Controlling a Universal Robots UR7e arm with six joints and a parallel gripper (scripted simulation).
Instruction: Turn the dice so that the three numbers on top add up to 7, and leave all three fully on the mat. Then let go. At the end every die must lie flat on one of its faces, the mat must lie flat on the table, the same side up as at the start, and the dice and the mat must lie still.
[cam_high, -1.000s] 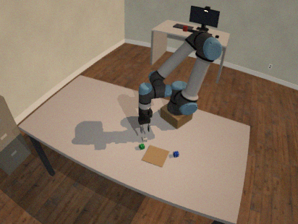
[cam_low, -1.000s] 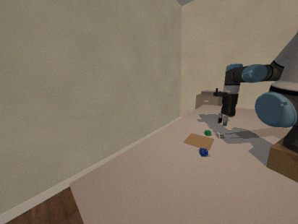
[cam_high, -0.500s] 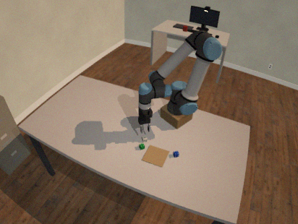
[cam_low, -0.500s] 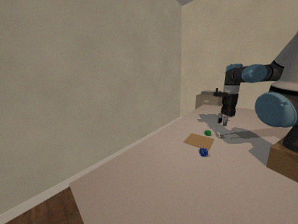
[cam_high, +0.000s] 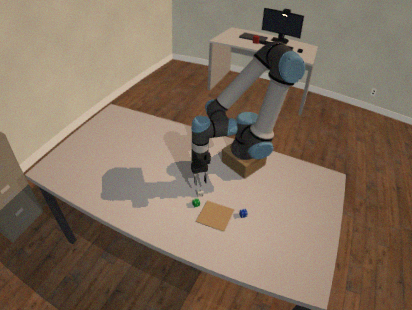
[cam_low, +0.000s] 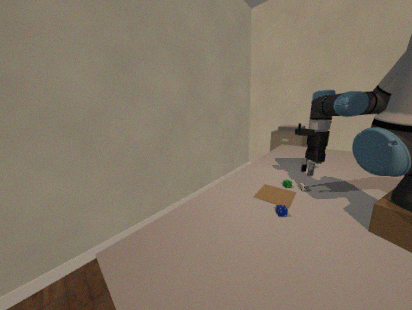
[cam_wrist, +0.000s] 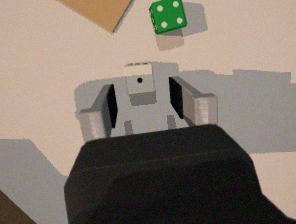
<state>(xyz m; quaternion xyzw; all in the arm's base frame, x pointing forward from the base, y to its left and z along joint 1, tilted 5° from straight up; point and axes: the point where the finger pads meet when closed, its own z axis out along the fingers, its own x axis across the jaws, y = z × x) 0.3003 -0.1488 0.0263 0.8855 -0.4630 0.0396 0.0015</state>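
A white die (cam_high: 200, 193) (cam_low: 304, 187) (cam_wrist: 140, 84) lies on the table off the mat; one black pip shows on its top in the wrist view. A green die (cam_high: 196, 203) (cam_low: 287, 184) (cam_wrist: 169, 17) lies on the table near the mat's edge, four white pips on top. A blue die (cam_high: 243, 213) (cam_low: 281, 210) lies on the table on the mat's other side; its top number is too small to tell. The tan mat (cam_high: 215, 216) (cam_low: 275, 195) (cam_wrist: 102, 11) lies flat. My gripper (cam_high: 200, 179) (cam_low: 307, 169) (cam_wrist: 142, 94) is open and empty, pointing down above the table close to the white die.
The wooden base block (cam_high: 244, 163) (cam_low: 392, 225) of the arm stands on the table behind the dice. The arm's shadow falls across the table around the white die. A desk (cam_high: 230, 37) with a monitor stands far behind, off the table.
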